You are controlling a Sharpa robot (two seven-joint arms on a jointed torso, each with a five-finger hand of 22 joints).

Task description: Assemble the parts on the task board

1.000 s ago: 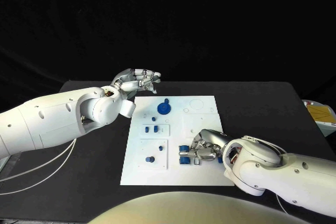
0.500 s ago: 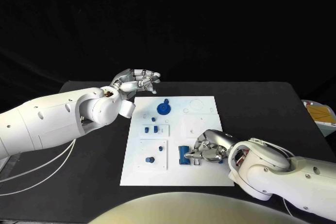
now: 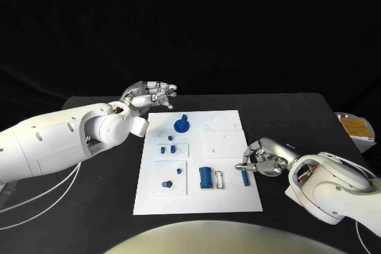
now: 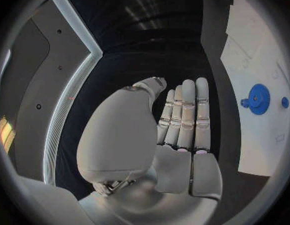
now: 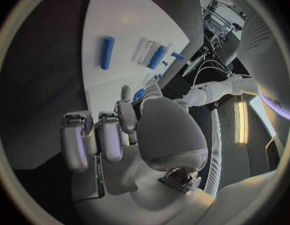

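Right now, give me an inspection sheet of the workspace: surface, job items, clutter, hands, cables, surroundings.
Surface: black table, white task board at its middle.
Job's things: blue gear-like disc at the board's far end; two long blue cylinders lying near the right hand; small blue pieces on the board's left half.
Clutter: tan box at the table's right edge.
Hands: left hand raised beyond the board, holding nothing; right hand at the board's right edge, fingers curled, holding nothing.
Cables: white cables under the left arm.
Surroundings: dark backdrop.

The table (image 3: 95,215) looks matt black, the board (image 3: 230,199) smooth matt white. Blue parts (image 3: 206,177) seem smooth plastic. Both arms wear glossy white shells; the hands (image 3: 149,92) gleam like metal.
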